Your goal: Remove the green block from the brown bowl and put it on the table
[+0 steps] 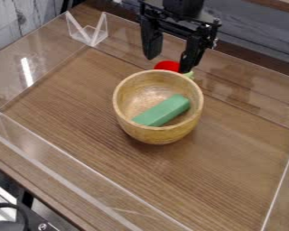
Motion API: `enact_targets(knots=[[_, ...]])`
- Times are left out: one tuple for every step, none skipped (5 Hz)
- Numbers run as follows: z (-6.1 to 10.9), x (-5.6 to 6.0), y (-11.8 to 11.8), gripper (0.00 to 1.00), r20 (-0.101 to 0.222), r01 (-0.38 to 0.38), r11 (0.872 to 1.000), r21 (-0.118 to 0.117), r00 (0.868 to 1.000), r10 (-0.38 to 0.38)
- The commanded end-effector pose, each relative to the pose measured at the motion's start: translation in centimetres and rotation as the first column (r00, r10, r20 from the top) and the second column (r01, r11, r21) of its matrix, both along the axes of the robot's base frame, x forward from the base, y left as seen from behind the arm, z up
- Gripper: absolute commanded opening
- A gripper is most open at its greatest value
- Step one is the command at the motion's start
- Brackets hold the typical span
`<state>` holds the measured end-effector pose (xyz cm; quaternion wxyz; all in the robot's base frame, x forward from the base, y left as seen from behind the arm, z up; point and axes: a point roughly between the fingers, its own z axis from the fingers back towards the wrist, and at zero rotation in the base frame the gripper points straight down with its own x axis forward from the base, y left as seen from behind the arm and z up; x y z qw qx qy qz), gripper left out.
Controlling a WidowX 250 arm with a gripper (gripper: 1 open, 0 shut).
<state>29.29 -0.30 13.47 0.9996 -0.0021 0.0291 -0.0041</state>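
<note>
Near the middle of the dark brown wood-grain table (75, 99), the round light-tan wooden bowl (159, 133) sat upright, and the small flat mid-green rectangular block (164, 112) lay inside it, slanted, its far-right end riding up the inner wall and its near-left end low toward the bottom. Your black gripper (170, 52) hung above the bowl's far rim, pointing down, fingers spread apart with nothing between them, clear of both block and bowl. A red ball-shaped toy (168, 66) sat on the table just behind the bowl, partly hidden by the fingers. Clear acrylic walls (26, 68) edged the table.

Block looked rigid, light and smooth-faced, so probably a bit slippery; no sign of fragility. You'd likely do best pinching across its narrow width near the middle, where the long sides were both exposed. The thick bowl wall sat close to the raised end, so a finger could clip the rim or nudge the bowl. Tilted lie meant the bar could rock as the fingers closed. Task not yet begun on the block itself.
</note>
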Motion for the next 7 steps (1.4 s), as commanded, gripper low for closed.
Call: enact_targets(knots=[[-0.7,-0.6,0.2,1.0,-0.02,0.008,1.0,0.001,1.0,-0.008],[-1.8,-1.8,0.7,1.0,-0.03,0.028,1.0,-0.007,0.999,-0.028],[-2.5,-2.6,1.4,1.0,-0.015,0.027,1.0,-0.013,1.0,-0.028],[-3.1,-2.8,2.0,1.0,-0.014,0.022,1.0,-0.016,1.0,-0.022],[-3.8,-2.7,2.2,1.0,-0.014,0.019,1.0,-0.017,1.0,-0.02],[-4.6,-2.6,2.3,1.0,-0.015,0.017,1.0,-0.018,1.0,-0.018],[-5.5,-2.5,2.4,1.0,-0.012,0.015,1.0,-0.019,1.0,-0.015]])
